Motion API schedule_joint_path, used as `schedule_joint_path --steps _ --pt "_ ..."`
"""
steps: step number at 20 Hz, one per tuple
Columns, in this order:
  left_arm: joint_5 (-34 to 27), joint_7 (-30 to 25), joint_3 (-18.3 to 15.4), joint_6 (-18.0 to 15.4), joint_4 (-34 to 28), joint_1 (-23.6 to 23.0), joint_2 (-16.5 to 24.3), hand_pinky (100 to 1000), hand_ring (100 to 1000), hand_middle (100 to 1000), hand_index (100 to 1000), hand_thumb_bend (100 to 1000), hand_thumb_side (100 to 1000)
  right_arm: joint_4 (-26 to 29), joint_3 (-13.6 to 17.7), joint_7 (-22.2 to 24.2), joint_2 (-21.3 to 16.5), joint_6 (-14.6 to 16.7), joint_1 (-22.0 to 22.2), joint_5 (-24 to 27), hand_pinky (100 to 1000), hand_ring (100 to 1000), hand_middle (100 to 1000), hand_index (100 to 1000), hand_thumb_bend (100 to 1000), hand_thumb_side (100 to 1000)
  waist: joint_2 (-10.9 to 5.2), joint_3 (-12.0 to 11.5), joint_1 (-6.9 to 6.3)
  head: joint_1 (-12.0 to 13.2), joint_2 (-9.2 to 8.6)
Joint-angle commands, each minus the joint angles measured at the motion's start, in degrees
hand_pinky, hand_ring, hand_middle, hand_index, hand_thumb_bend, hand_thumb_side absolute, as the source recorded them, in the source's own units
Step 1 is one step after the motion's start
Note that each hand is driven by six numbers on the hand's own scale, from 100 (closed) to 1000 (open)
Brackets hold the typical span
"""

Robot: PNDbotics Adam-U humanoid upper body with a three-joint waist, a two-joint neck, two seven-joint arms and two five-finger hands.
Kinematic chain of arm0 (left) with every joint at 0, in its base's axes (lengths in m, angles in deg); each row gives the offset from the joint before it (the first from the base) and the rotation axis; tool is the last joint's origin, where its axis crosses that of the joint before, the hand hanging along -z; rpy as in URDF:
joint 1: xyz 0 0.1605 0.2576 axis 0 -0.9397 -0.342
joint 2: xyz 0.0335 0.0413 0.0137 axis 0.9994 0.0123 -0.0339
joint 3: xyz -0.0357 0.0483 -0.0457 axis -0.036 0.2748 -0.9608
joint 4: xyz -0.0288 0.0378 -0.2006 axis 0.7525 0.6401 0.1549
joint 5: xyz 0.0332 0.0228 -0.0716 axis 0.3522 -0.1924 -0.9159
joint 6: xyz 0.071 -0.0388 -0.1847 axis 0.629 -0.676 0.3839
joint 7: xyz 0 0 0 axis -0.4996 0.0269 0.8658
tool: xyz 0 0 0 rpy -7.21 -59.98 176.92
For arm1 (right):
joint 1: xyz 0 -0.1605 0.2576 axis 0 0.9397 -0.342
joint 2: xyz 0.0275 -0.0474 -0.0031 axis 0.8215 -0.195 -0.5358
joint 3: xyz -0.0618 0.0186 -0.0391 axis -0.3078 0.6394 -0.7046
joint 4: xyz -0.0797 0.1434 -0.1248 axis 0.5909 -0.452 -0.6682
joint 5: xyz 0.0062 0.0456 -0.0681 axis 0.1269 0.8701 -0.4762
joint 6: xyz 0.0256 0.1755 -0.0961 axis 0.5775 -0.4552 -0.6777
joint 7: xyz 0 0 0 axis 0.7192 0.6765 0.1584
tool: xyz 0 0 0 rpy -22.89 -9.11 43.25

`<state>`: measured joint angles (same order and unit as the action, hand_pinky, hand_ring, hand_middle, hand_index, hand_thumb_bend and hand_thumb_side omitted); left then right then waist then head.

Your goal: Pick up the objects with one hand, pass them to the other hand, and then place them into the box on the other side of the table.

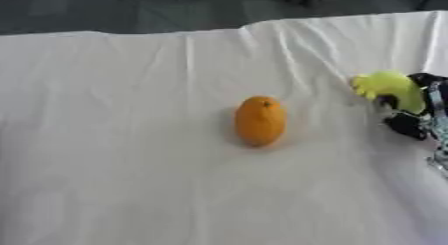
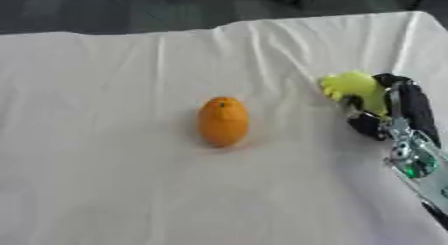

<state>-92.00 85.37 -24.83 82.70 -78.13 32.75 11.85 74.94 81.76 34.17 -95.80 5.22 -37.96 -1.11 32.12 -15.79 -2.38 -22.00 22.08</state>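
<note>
Left eye view cut the right hand (image 1: 418, 109) off at the frame's right edge, showing only dark fingers curled round a yellow-green object (image 1: 389, 89), while an orange fruit (image 1: 260, 121) lay alone near the middle of the white tablecloth (image 1: 114, 139), well apart from that hand. Right eye view showed more: the same hand (image 2: 398, 109) with its silver forearm (image 2: 418, 161) running to the lower right corner, fingers clamped on the yellow-green object just above the cloth. Neither view took in a box or the left hand.
</note>
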Motion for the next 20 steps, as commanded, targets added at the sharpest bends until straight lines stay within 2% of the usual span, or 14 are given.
schedule_joint_path --steps 1,12,16,20 --pt "0.2 0.0 -0.4 -0.2 -1.0 0.1 0.9 755 685 531 659 100 555 2.4 1.4 -19.9 -0.9 -19.4 0.0 -1.5 322 630 364 506 100 100 -2.03 0.3 0.16 0.2 0.46" --pt "0.2 -0.2 -0.4 0.1 -1.0 -0.1 0.9 755 687 534 659 100 555 8.1 1.5 -19.9 -0.5 -17.5 0.8 -4.1 290 607 351 486 100 100 -3.47 1.6 0.12 0.8 1.45" --pt "0.2 -0.4 -0.4 0.2 -1.0 -0.4 0.9 756 687 535 658 100 555 8.2 0.6 -19.9 -0.9 -15.0 0.6 -3.9 288 603 350 484 100 100 -4.33 2.4 -0.09 1.8 2.25" --pt "-0.1 -0.7 -0.4 0.8 -1.0 -0.3 1.0 756 688 537 659 100 554 8.2 -1.9 -19.9 -2.0 -11.5 -0.3 -2.9 265 593 352 486 100 100 -5.84 3.5 -0.52 3.4 3.92"
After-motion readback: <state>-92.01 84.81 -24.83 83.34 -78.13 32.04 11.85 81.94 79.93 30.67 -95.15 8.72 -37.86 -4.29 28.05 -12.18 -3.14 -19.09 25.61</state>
